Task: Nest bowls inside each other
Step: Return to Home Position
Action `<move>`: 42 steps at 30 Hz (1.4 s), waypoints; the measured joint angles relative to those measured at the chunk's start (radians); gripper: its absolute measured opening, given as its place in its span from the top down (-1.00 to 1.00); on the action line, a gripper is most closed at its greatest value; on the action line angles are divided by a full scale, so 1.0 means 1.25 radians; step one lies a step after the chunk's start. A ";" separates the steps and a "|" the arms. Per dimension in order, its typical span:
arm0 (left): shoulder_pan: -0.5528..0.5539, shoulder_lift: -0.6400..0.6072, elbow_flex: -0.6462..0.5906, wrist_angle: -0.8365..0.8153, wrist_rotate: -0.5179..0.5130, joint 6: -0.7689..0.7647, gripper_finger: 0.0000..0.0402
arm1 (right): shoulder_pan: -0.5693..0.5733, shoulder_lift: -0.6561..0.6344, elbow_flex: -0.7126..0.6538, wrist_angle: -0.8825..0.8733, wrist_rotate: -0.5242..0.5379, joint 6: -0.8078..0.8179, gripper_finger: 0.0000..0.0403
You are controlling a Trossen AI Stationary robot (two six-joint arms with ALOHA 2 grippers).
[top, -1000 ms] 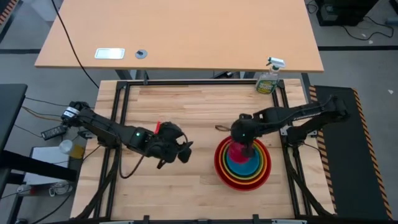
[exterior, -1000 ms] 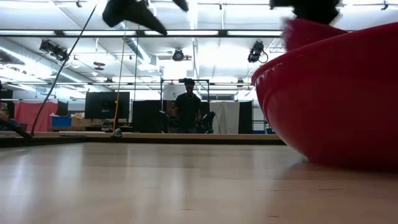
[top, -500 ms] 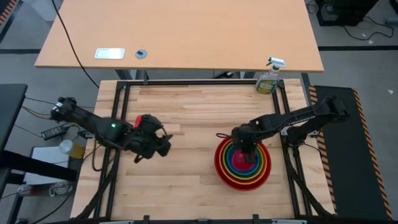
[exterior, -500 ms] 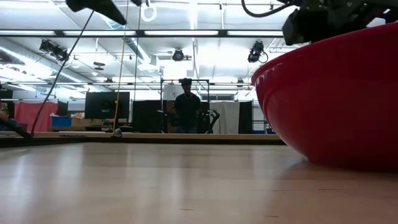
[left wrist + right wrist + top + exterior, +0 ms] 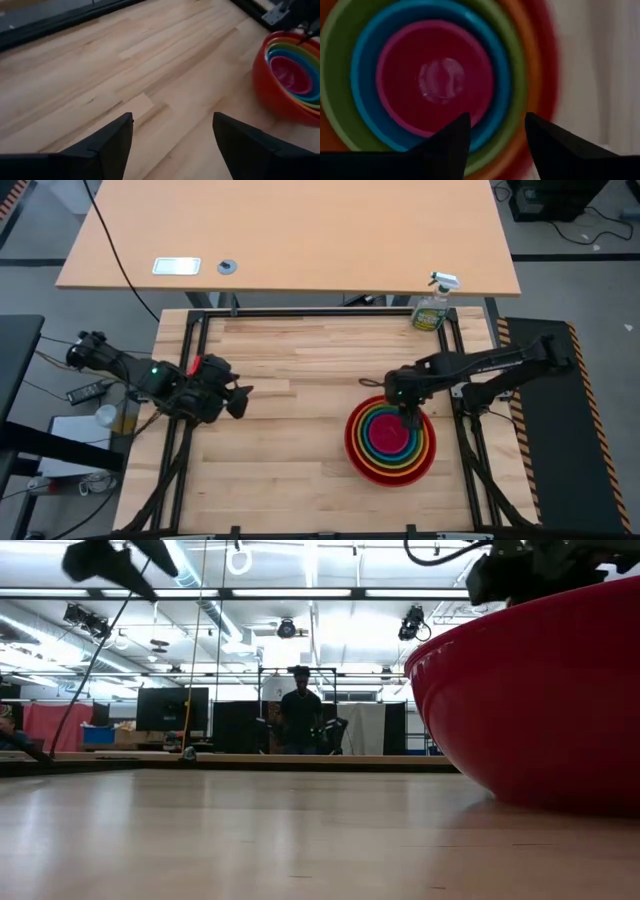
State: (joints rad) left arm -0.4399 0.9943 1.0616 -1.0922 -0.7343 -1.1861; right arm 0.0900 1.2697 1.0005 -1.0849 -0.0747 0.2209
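We note bowls nested, pink bowl innermost; right gripper parted above them; left gripper wide, well apart.

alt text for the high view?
Nested bowls, red outermost and pink innermost, sit right of centre on a wooden table. The right gripper hangs over their far rim; the left gripper is near the table's left edge. Spray bottle at the far right corner.

A pale wooden worktop carries a stack of nested bowls near its right edge, the outermost red bowl resting on the wood. A spray bottle stands at the far right corner.
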 joint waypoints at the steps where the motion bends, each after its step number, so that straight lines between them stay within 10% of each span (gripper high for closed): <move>1: -0.004 -0.019 -0.018 0.011 -0.001 -0.009 -0.36 | -0.002 -0.017 -0.004 -0.001 0.002 0.011 0.04; 14: -0.028 -0.275 -0.174 0.119 -0.097 0.043 -0.13 | -0.070 -0.425 -0.199 0.330 0.066 0.190 0.11; 26: -0.028 -0.597 -0.411 0.262 -0.228 0.026 0.17 | -0.283 -0.762 -0.474 0.584 -0.049 0.336 0.22; 42: -0.028 -0.718 -0.683 0.486 -0.272 -0.078 0.54 | -0.360 -1.017 -0.657 0.670 -0.119 0.484 0.24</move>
State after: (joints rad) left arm -0.4744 0.0967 0.2081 -0.4852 -1.0749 -1.2833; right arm -0.3603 -0.0010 0.1789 -0.2469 -0.2239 0.8258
